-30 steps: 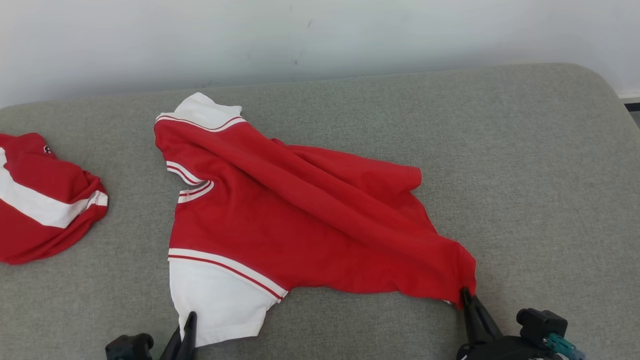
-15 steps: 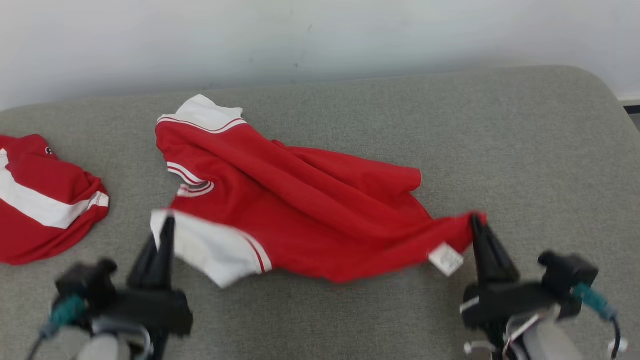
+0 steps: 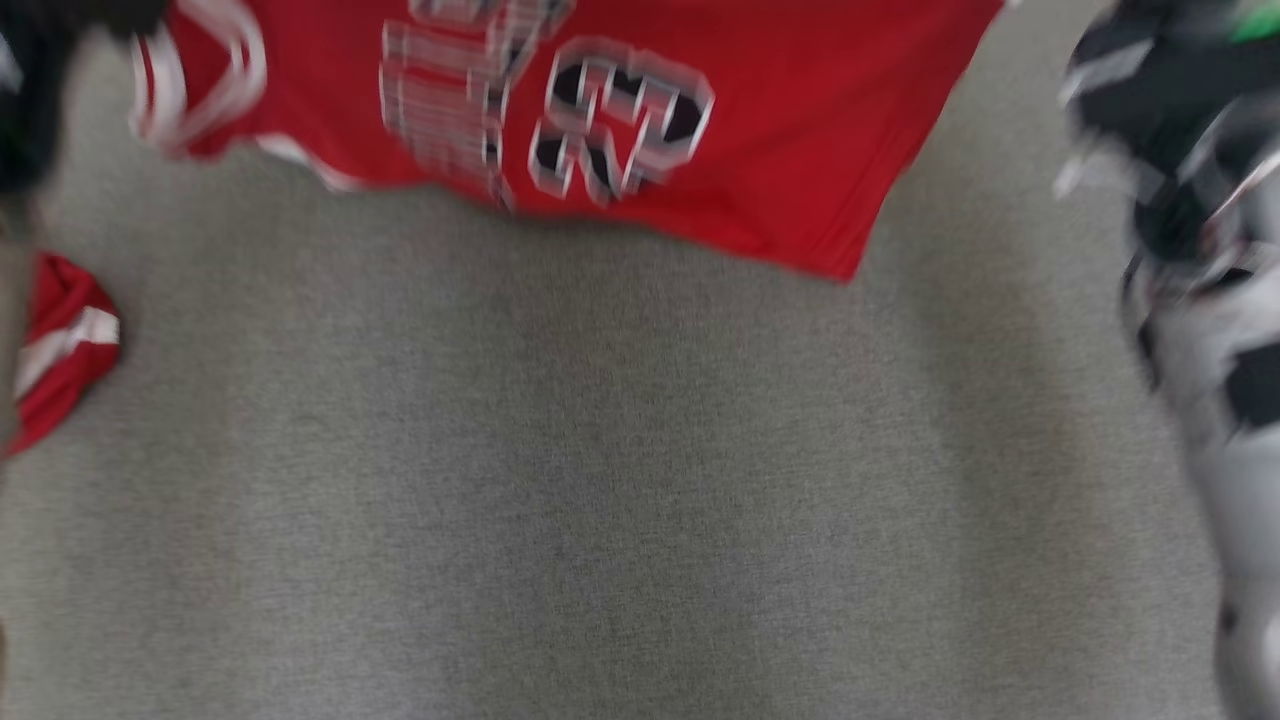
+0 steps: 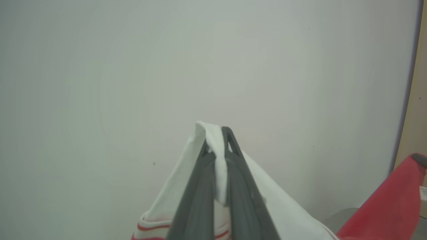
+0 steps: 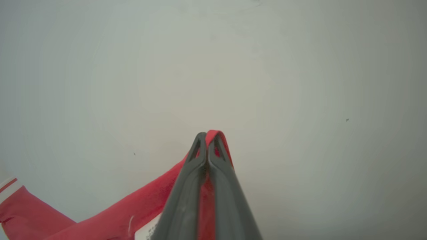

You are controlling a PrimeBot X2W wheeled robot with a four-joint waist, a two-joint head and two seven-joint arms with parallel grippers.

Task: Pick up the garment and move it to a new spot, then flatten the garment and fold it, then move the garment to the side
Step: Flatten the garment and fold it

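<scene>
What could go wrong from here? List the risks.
1. The left hand and right hand each pinch only a thin edge of the red jersey; a swing could pull it free.
2. A second red garment lies on the grey cushion at left; the jersey might land on it.

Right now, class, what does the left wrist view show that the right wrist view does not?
Left wrist view: the left gripper shut on white, red-striped fabric of the garment. Right wrist view: the right gripper shut on its red fabric, with a white label below. Both: a shut gripper holding the garment before a pale wall.
</scene>
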